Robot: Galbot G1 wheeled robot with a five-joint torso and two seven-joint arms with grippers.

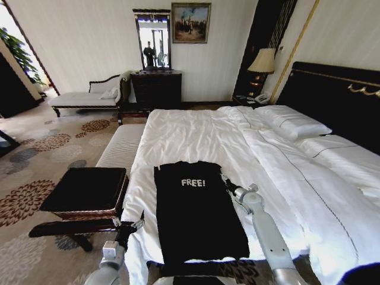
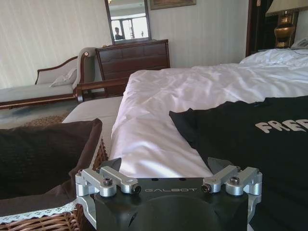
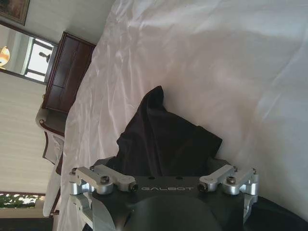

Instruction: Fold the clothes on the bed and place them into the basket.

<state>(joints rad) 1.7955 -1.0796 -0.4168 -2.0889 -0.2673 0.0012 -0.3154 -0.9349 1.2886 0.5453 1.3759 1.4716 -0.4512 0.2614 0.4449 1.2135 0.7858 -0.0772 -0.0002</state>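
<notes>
Currently black T-shirt (image 1: 196, 214) lies flat at bed's (image 1: 196, 133) foot edge; limp, light, non-slip; take it by sleeve or hem. Right gripper (image 1: 228, 184) spread wide over right sleeve, not clamped; left gripper (image 1: 127, 227) open, empty, beside wicker basket (image 1: 89, 193).

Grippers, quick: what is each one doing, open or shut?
Left gripper: open, empty, by the basket.
Right gripper: open, at the T-shirt's sleeve, not gripping it.

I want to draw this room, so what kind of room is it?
Probably a hotel bedroom. There is a very large bed with white pillows, a bedside lamp next to a telephone, and a dark dresser with a mirror above it.
</notes>
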